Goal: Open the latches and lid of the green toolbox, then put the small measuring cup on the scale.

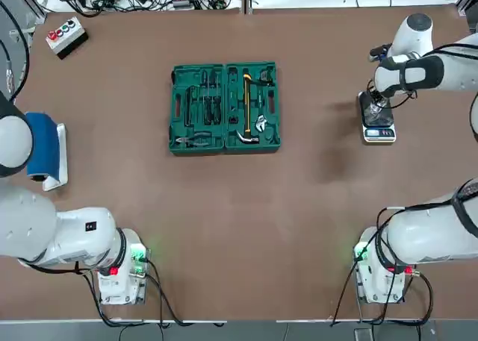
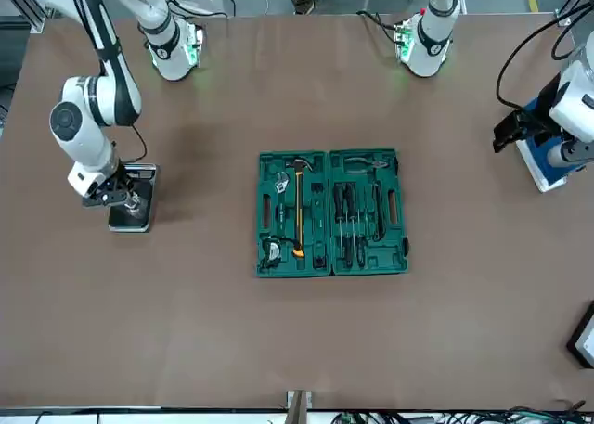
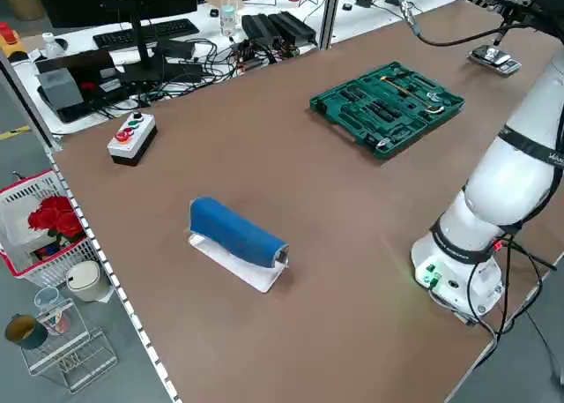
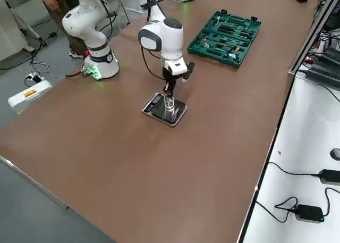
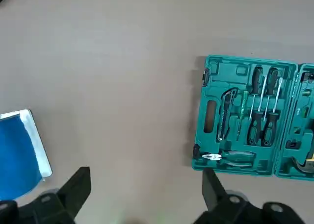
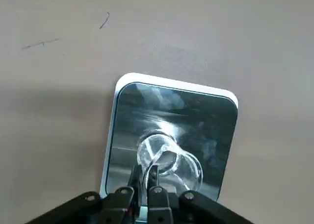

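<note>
Toolbox open, cup going on scale.
Green toolbox (image 1: 224, 108) lies flat open; right gripper (image 6: 146, 177) pinches small measuring cup (image 6: 169, 161) rim over scale (image 6: 211, 116), seemingly unreleased; left gripper (image 5: 147, 185) spread, idle.

Glossy black scale (image 6: 171, 131), clear cup (image 6: 169, 160), matt green plastic toolbox (image 1: 224, 108).

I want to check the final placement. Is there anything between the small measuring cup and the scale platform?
Nothing visible. The right gripper holds the small measuring cup by its rim directly over the scale, whose glossy platform is otherwise bare.
</note>
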Action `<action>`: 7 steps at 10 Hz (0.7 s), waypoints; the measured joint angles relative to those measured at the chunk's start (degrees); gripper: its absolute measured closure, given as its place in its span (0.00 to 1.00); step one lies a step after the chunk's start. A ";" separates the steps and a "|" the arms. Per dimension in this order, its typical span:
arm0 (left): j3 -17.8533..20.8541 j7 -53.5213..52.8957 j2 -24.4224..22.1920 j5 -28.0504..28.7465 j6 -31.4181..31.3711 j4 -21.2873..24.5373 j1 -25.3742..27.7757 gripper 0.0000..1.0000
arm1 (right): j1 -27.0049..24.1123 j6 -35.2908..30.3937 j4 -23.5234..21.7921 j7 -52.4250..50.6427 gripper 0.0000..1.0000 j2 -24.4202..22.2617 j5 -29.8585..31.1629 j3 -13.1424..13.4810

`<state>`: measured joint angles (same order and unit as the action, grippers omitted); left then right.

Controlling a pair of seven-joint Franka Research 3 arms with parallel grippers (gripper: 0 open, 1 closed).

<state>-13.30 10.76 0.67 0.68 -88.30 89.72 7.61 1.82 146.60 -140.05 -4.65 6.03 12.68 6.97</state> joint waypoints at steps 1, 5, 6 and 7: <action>0.12 -0.44 0.03 -0.10 0.00 0.00 0.04 0.00 | 0.00 0.27 0.00 0.00 0.89 0.26 0.00 0.00; 0.38 -0.65 0.73 -1.11 0.00 -0.45 0.12 0.00 | 0.00 0.38 0.02 -0.04 0.59 0.37 0.00 -0.01; 0.38 -0.65 0.95 -1.12 0.00 -0.94 0.12 0.00 | 0.02 -0.40 0.22 -0.04 0.57 0.37 0.00 -0.04; 0.38 -0.64 1.28 -1.12 0.00 -1.38 0.08 0.00 | 0.05 -2.85 1.05 -0.06 0.54 0.35 0.02 -0.10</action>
<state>-12.92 10.12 1.95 -0.44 -88.30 88.33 7.68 1.87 143.76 -139.00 -4.71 6.38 12.70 6.87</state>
